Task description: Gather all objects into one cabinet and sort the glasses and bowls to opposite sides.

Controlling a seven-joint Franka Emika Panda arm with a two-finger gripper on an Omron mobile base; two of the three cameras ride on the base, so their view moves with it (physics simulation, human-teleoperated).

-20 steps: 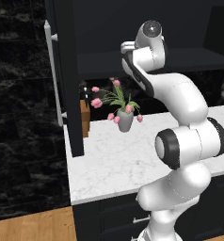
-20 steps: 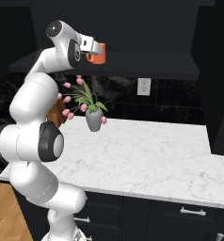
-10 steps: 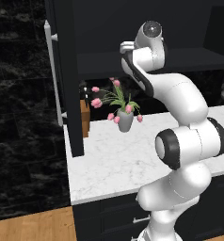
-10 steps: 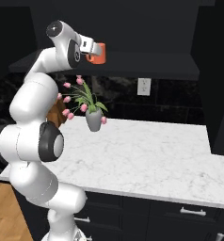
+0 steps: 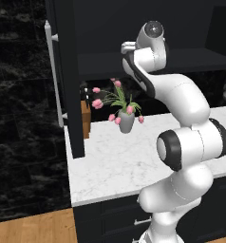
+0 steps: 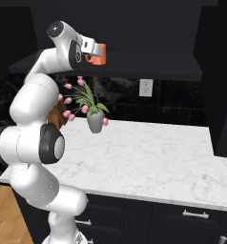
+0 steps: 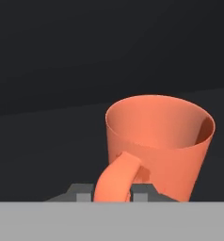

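On the dark shelf (image 6: 149,62) of the black wall cabinet (image 6: 134,28) stands the orange mug (image 7: 158,143), upright, its open mouth up and its handle (image 7: 115,179) turned toward the hand. From the hand view, the handle loop passes between the two dark fingertips (image 7: 82,192), which sit close on either side of it, so the gripper (image 7: 111,194) is clenched on the mug's handle. From the right base view the mug (image 6: 98,53) shows as an orange shape right at the end of the hand, at the left part of the shelf, with the white arm (image 6: 39,95) reaching up to it from the lower left. From the left base view the arm's upper joint (image 5: 150,42) stands in front of the shelf and hides the mug. Below the shelf, on the white marble counter (image 6: 172,157), a grey vase of pink tulips (image 6: 91,112) stands near the back wall, well below the mug. A white wall outlet (image 6: 145,87) sits on the dark backsplash to the right of the flowers. At the left of the left base view the tall black cabinet door (image 5: 67,80) stands open, edge on, with its slim white bar handle (image 5: 50,71), and a wooden block (image 5: 86,118) stands on the counter just behind it.
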